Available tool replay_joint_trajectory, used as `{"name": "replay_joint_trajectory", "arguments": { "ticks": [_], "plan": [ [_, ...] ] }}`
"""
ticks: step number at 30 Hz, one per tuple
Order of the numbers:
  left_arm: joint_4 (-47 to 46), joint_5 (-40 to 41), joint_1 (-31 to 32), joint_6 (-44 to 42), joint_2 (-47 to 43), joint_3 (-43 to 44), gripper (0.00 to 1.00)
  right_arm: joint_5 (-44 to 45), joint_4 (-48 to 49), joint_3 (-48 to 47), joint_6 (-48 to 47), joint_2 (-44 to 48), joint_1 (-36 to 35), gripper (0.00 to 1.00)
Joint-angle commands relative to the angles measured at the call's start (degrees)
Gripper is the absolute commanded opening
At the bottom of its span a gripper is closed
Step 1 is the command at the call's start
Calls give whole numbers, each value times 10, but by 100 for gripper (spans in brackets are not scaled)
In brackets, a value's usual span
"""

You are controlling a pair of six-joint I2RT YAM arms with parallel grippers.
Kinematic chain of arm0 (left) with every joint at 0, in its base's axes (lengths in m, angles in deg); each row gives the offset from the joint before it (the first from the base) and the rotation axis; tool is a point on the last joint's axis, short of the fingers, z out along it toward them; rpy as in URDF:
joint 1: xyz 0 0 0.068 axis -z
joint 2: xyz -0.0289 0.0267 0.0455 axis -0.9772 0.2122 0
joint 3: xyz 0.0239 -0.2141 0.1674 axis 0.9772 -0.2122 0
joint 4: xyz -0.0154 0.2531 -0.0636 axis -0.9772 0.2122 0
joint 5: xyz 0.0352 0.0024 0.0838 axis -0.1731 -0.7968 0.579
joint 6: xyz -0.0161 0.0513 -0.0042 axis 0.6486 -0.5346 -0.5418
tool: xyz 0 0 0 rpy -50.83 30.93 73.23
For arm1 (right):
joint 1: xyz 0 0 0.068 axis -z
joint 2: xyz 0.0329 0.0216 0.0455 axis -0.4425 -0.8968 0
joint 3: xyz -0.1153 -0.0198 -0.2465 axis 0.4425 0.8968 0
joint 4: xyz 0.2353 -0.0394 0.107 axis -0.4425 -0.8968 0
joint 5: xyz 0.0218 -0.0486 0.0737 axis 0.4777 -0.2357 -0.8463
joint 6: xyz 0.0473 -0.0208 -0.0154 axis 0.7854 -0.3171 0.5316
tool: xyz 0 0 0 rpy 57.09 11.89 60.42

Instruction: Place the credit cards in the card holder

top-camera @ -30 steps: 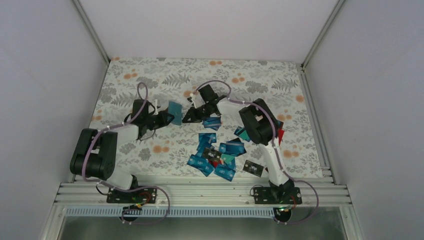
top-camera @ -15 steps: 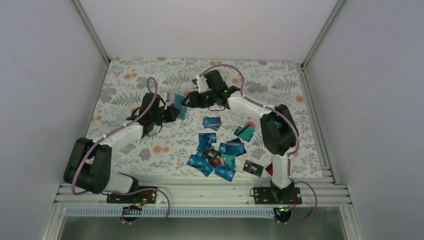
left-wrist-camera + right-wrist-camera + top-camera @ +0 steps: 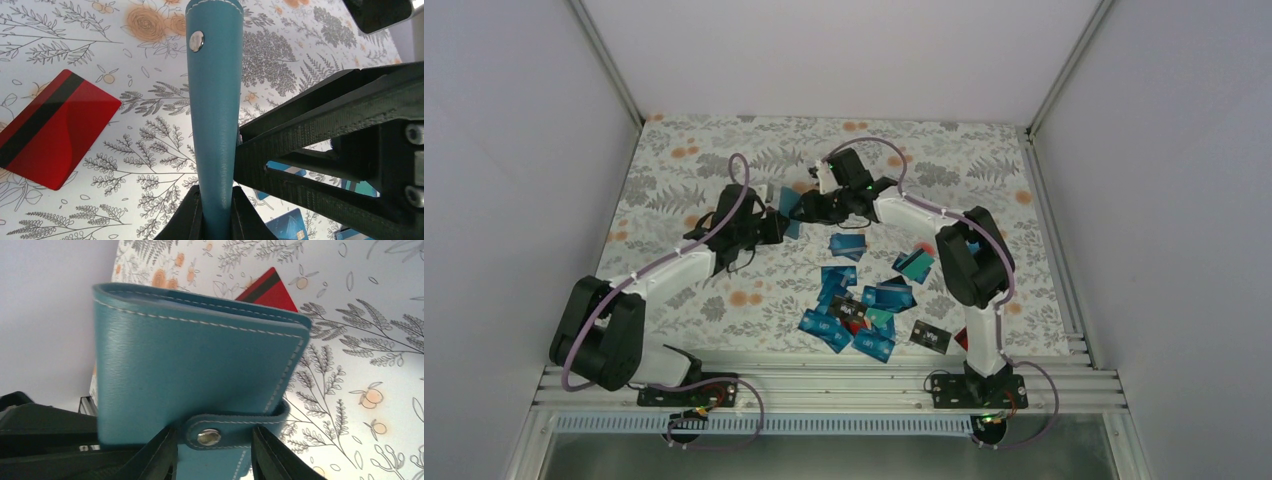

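Note:
The card holder (image 3: pixel 215 100) is a teal-blue wallet with white stitching, held on edge above the cloth with my left gripper (image 3: pixel 216 200) shut on its lower end. In the top view the card holder (image 3: pixel 786 212) hangs between both grippers at mid-table. My right gripper (image 3: pixel 212 437) is open, its fingers either side of the snap strap (image 3: pixel 235 427) on the card holder (image 3: pixel 190 360). Several blue and teal credit cards (image 3: pixel 854 300) lie scattered in front of the arms. A red card (image 3: pixel 47 127) lies flat under the holder.
The floral cloth (image 3: pixel 704 150) covers the table, with white walls on three sides. A black card (image 3: pixel 930 336) lies near the right arm's base. A small stack of blue cards (image 3: pixel 848 243) lies apart, just below my right gripper (image 3: pixel 809 207). A metal rail (image 3: pixel 824 385) runs along the near edge.
My left arm has carried the card holder up and to the right. My right gripper has swung up to meet it and opened from shut, now straddling the snap strap.

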Motion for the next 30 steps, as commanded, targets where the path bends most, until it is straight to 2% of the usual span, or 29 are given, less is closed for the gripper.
{"name": "replay_joint_trajectory", "arguments": {
  "ticks": [1,11,15,22,27,30],
  "plan": [
    [-2,7,12,-11,-11,22,3,26,-12,11,3,-19,-5,36],
    [11,24,25,-21,-18,40,2,67,-28,12,-10,-41,-5,33],
    [71,69,22,-17,-26,76,2,108,-40,52,-21,-31,13,30],
    [124,89,3,-4,-41,100,2,125,3,193,-34,76,85,29],
    [104,80,2,1,-45,81,2,52,54,245,-65,181,89,33],
    [86,69,1,1,-42,78,2,18,67,253,-72,209,89,37]
  ]
}}
